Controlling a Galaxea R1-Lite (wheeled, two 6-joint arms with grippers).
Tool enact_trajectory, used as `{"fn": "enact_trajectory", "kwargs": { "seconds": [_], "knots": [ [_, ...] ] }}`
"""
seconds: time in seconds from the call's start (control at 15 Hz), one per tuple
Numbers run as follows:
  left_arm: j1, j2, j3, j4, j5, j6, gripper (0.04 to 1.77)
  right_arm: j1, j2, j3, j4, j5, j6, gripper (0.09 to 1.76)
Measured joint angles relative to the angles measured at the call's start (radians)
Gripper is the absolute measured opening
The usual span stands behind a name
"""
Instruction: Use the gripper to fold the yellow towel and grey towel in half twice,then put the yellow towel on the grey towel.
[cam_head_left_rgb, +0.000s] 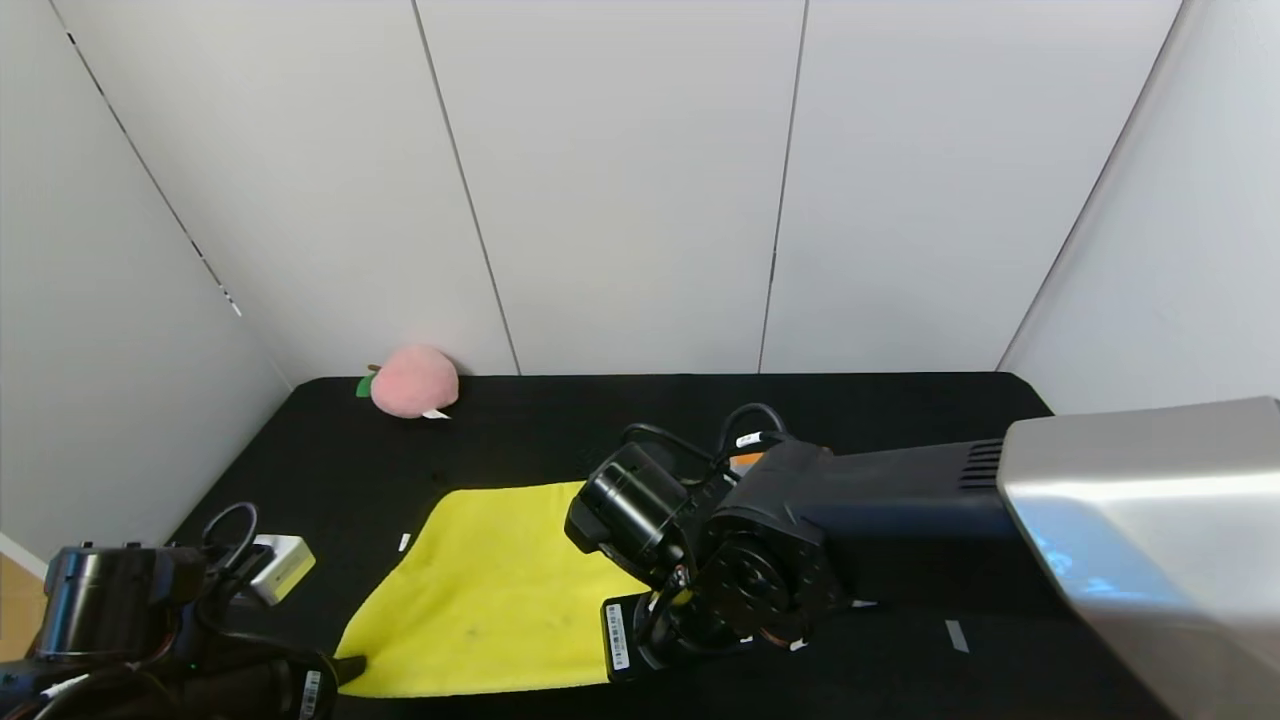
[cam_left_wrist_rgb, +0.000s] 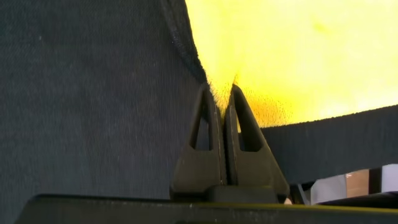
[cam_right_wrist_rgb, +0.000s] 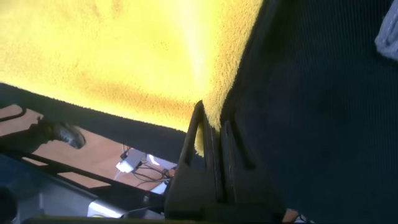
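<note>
The yellow towel (cam_head_left_rgb: 480, 590) lies spread on the black table (cam_head_left_rgb: 900, 420), toward the front left of centre, its near edge held up. My left gripper (cam_left_wrist_rgb: 219, 90) is shut on its near left corner, seen low at the front left in the head view (cam_head_left_rgb: 350, 668). My right gripper (cam_right_wrist_rgb: 211, 115) is shut on the yellow towel's (cam_right_wrist_rgb: 124, 50) near right corner, its fingers hidden under the wrist in the head view. The grey towel is almost wholly hidden behind the right arm. Only a grey scrap (cam_right_wrist_rgb: 388, 31) shows.
A pink plush peach (cam_head_left_rgb: 413, 380) sits at the back left against the wall. A small white box (cam_head_left_rgb: 283, 565) is mounted on the left arm. White tape marks (cam_head_left_rgb: 956, 635) dot the table. White walls close in three sides.
</note>
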Motion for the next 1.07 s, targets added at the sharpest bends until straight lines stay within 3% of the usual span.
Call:
{"fn": "enact_trajectory", "kwargs": {
  "seconds": [0.53, 1.07],
  "knots": [
    [0.006, 0.016, -0.017, -0.008, -0.001, -0.001, 0.12, -0.049, 0.004, -0.051, -0.006, 0.09, 0.003, 0.14],
    [0.023, 0.172, -0.216, -0.008, 0.007, 0.009, 0.12, -0.109, 0.091, -0.208, 0.004, 0.115, -0.027, 0.14]
  ]
}}
